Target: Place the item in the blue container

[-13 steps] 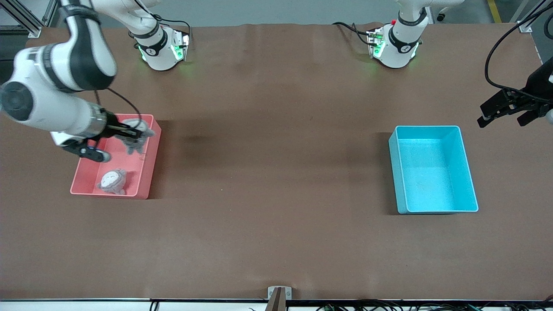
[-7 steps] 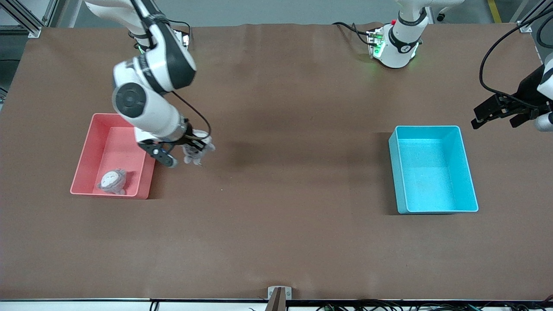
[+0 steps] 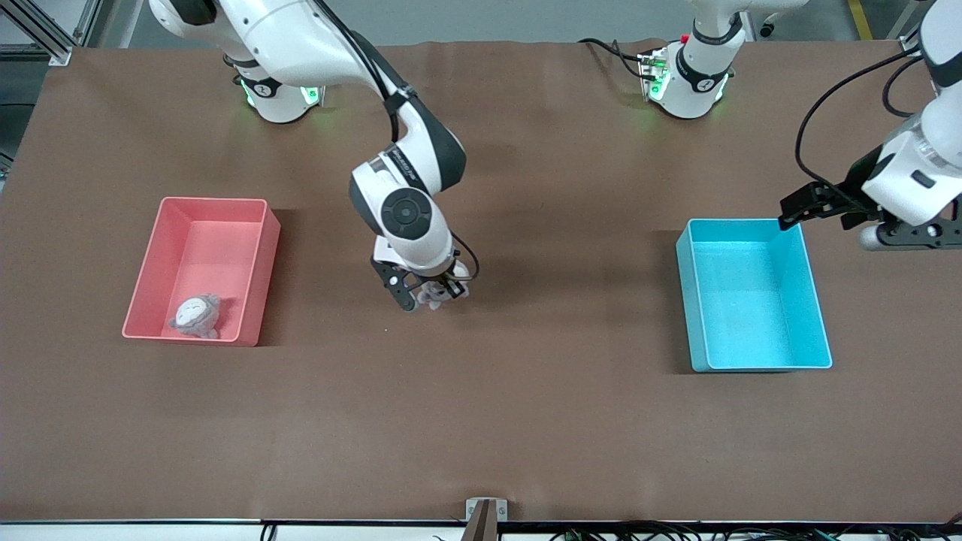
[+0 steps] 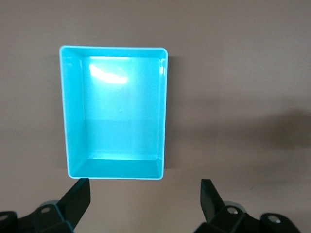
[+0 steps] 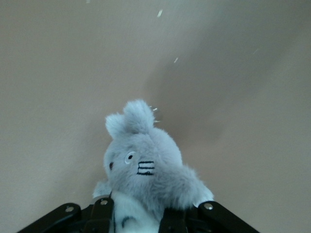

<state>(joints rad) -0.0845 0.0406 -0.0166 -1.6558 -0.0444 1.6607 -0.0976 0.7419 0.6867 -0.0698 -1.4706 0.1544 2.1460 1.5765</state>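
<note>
Right hand (image 3: pixel 430 295) pinches grey plush toy (image 5: pixel 146 165) over mid-desk (image 3: pixel 526 421); left hand (image 3: pixel 823 207), spread, hangs at blue container's (image 3: pixel 815 319) 1 o'clock corner.

plush toy (image 3: pixel 194 315) in one bin (image 3: pixel 259 255), other bin (image 3: pixel 688 300) well apart

white arms (image 3: pixel 301 34) with black joint bands, black cables, green-lit bases (image 3: pixel 684 83); black screw-studded fingers (image 4: pixel 75 201).

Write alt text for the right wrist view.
A grey plush toy with small ears and a stitched face is clamped in the right gripper, whose black fingers show at the frame's lower edge. Only bare brown table lies below it.
</note>
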